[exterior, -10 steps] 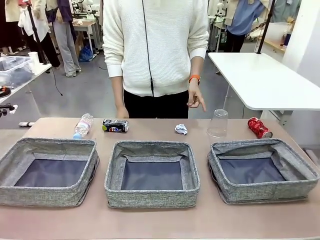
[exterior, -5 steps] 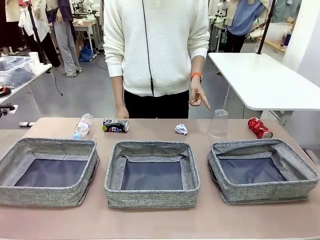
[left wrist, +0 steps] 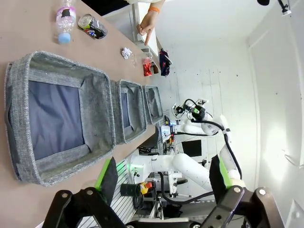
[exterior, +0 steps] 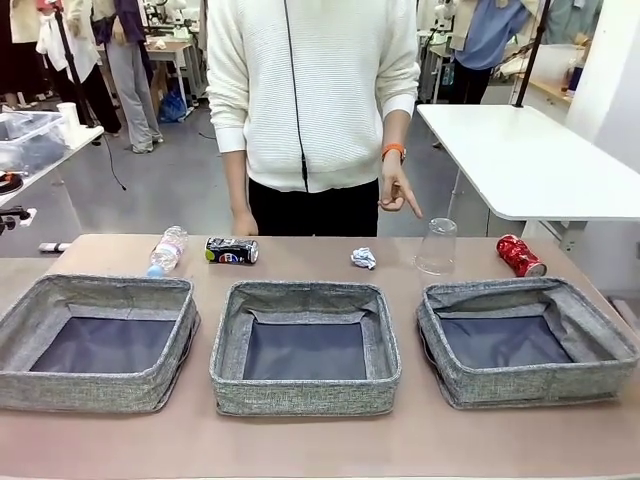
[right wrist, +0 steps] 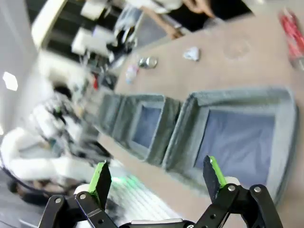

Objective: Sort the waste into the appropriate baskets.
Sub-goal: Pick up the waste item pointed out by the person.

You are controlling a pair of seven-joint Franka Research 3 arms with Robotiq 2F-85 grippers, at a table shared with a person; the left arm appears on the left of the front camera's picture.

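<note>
1. Three square, low baskets of grey woven fabric with dark bottoms sit in a row along the near side of the brown surface (exterior: 300,445): the left basket (exterior: 100,286), the middle basket (exterior: 300,290) and the right basket (exterior: 520,289).
2. The waste lies in a line behind them.
3. A clear plastic bottle (exterior: 166,250) with a blue cap lies behind the left basket.
4. A dark blue-black drink can (exterior: 231,251) lies on its side just beside the bottle.
5. A crumpled white paper ball (exterior: 363,259) sits behind the middle basket's right corner.
6. A clear plastic cup (exterior: 436,246) stands wide end down behind the right basket's left corner.
7. A red drink can (exterior: 520,256) lies on its side, near the cup but apart from it.
8. The person's hand (exterior: 397,192), with an orange wristband, points a finger down above the cup.
9. The left jaws stand wide apart with nothing between them, looking across the left basket.
10. The right jaws also stand wide apart and hold nothing; their view, blurred, looks over the right basket.
</note>
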